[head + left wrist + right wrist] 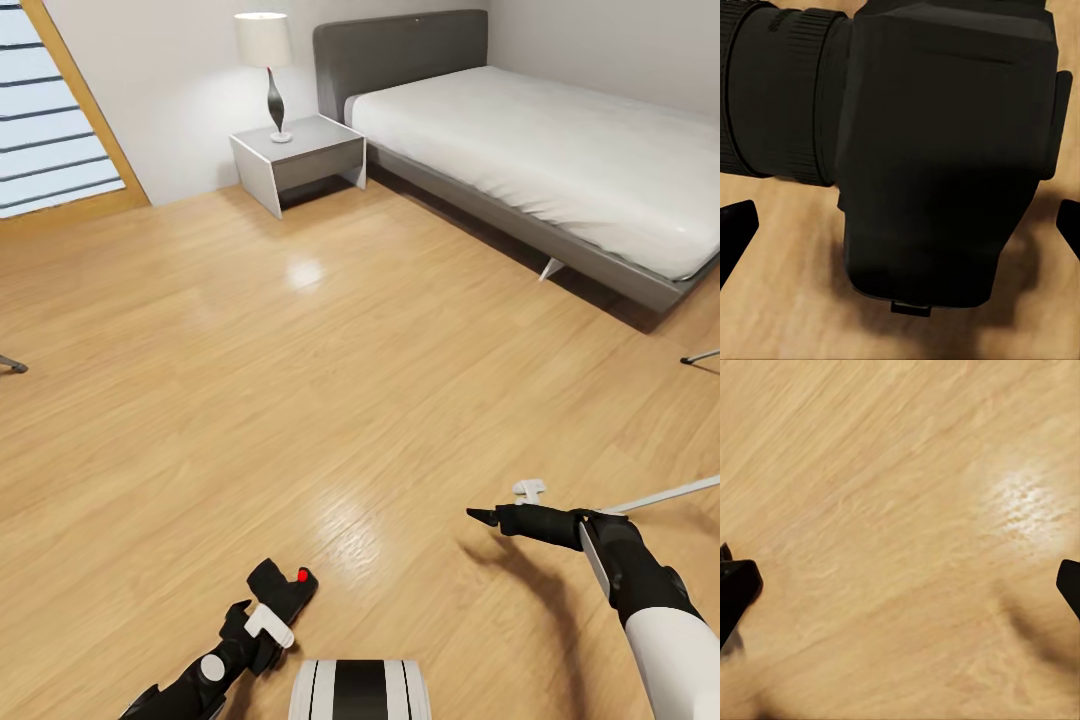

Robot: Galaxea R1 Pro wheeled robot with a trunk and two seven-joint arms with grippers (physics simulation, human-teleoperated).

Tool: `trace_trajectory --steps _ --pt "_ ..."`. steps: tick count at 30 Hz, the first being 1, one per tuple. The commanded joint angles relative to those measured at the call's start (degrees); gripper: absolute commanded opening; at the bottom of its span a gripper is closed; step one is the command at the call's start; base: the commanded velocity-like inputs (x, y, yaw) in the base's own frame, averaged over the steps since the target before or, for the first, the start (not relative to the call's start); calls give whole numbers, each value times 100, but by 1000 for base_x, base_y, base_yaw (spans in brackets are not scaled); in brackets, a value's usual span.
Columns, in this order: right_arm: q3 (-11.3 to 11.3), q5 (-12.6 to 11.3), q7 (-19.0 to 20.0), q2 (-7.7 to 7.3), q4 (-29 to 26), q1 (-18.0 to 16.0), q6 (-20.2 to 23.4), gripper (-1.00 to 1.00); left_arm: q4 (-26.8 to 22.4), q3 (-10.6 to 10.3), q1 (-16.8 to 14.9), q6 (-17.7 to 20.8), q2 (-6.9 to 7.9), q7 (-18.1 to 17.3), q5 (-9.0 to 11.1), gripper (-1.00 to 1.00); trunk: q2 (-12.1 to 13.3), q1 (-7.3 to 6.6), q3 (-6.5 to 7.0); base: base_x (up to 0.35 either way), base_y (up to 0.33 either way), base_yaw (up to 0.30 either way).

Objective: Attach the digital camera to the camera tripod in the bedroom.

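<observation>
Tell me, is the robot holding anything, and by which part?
The left claw is open around the digital camera, not holding it. The right claw holds nothing.

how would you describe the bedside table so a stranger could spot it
Start at the grey-framed bed with white mattress by the far wall. At its headboard end sits the low white boxy bedside table, open-fronted. It alone carries a white-shaded lamp with a curvy black stem.

Black forearms, the right point(640, 575) with a white upper sleeve; black hands; white trunk point(360, 690) with black stripe.
</observation>
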Motion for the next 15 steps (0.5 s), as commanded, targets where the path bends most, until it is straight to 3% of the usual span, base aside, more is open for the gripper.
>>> trace_trajectory --steps 1,14,15 --pt "-23 42 42 4 -7 -3 34 100 -3 -37 -4 0 5 21 16 100 -1 -1 -4 18 0 0" --pt "-23 42 42 6 -7 -3 36 100 19 -32 -4 0 -3 17 11 100 -1 -1 -4 3 0 0" --pt "-23 42 42 7 -7 -3 35 100 24 -34 -4 2 -3 10 12 -100 -1 -1 -4 0 0 0"
